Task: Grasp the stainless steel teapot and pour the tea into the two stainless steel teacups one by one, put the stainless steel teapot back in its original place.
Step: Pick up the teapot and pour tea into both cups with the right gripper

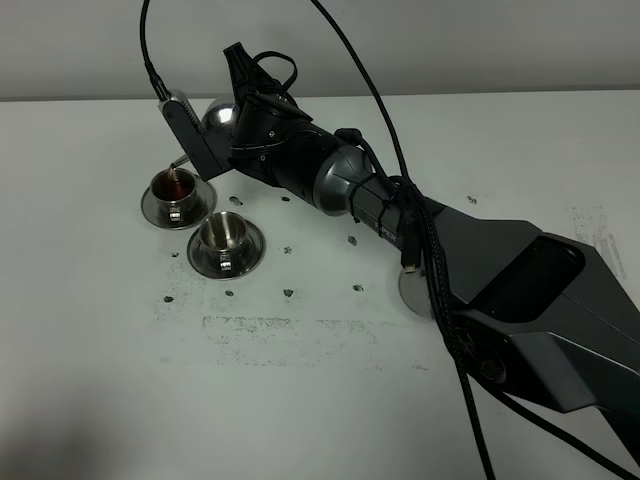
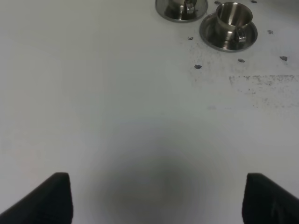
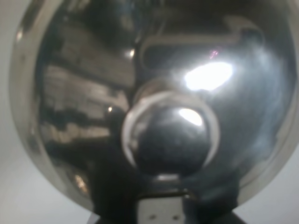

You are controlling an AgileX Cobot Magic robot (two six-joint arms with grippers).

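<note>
My right gripper is shut on the stainless steel teapot, which hangs tilted over the far-left teacup. A thin stream runs from the spout into that cup, which holds reddish tea. The other teacup stands on its saucer just in front of it and to the right, and looks empty. The right wrist view is filled by the teapot's shiny body and lid knob. In the left wrist view both teacups stand far ahead of my left gripper, which is open over bare table.
A round steel disc lies on the white table, partly hidden beneath the right arm. Dark specks dot the table around the cups. Black cables trail along the right arm.
</note>
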